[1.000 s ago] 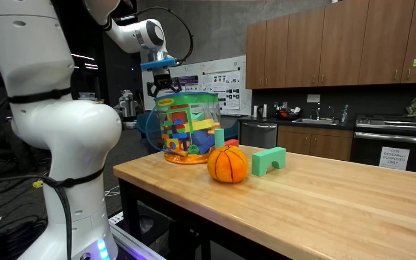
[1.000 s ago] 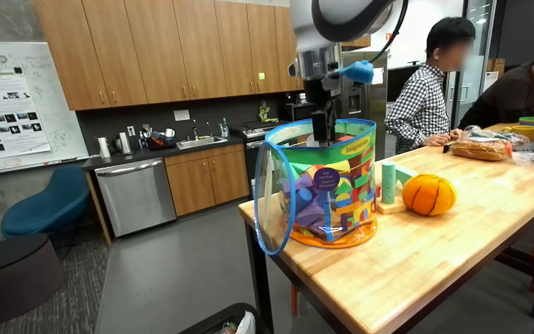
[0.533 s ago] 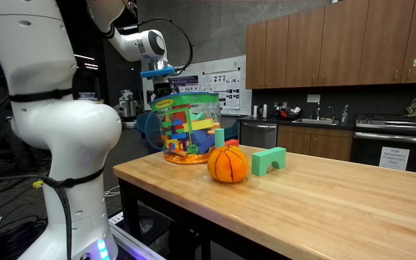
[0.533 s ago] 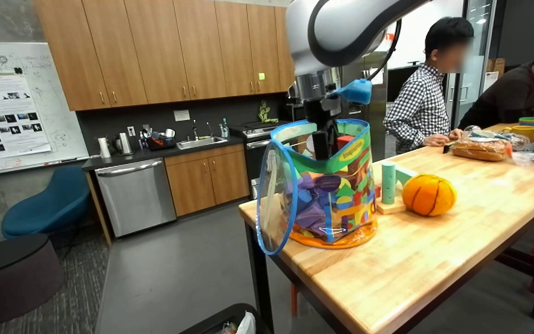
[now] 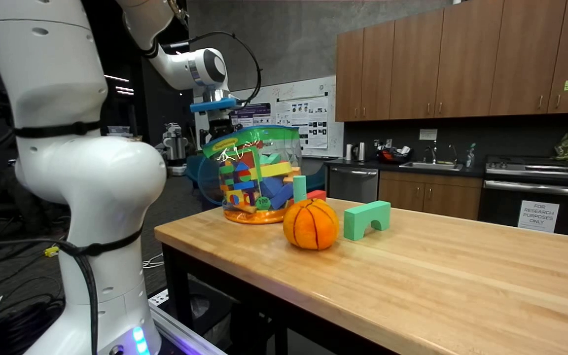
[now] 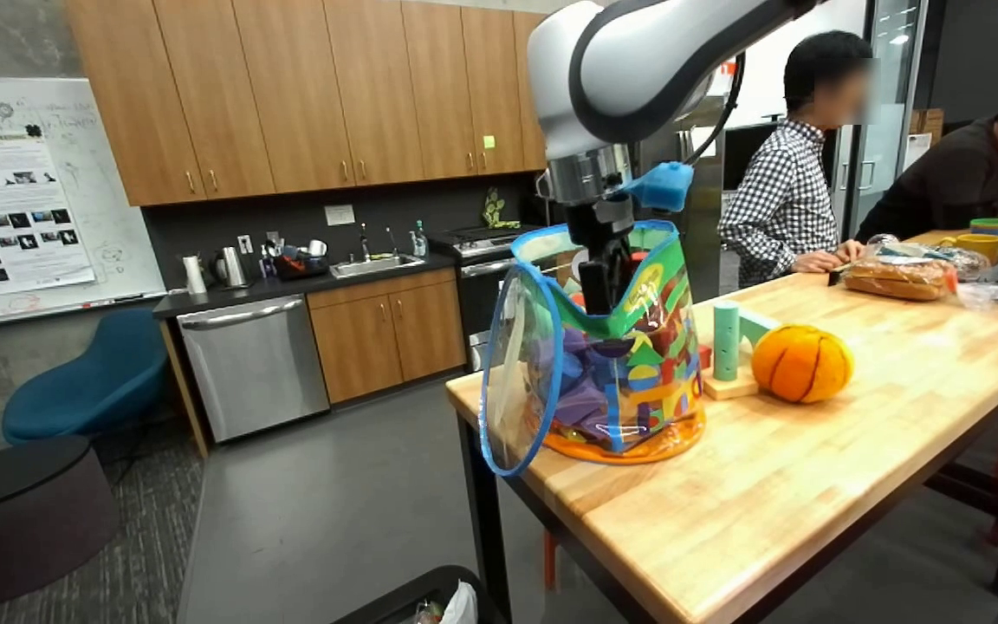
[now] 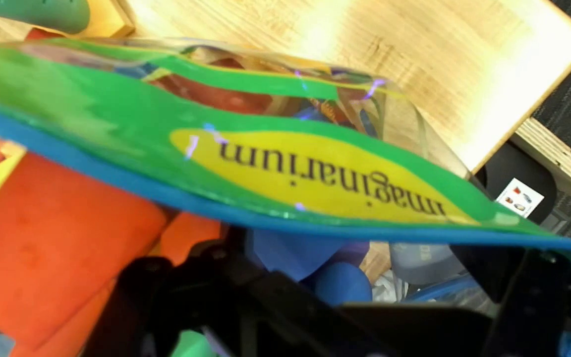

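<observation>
My pincer is spread wide, nothing visibly gripped, in the mouth of the bag of blocks, rim contact unclear; bag's on the table near a pumpkin, cabinets and people beyond.

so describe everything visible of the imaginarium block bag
The Imaginarium block bag looks like clear plastic, with a green band, blue rim, yellow logo and orange base. It stands near a corner of the tabletop, holding multicoloured blocks. Its round, blue-edged lid hangs open at the side. The rim sags beside the gripper inside the mouth, apparently touching it.
</observation>
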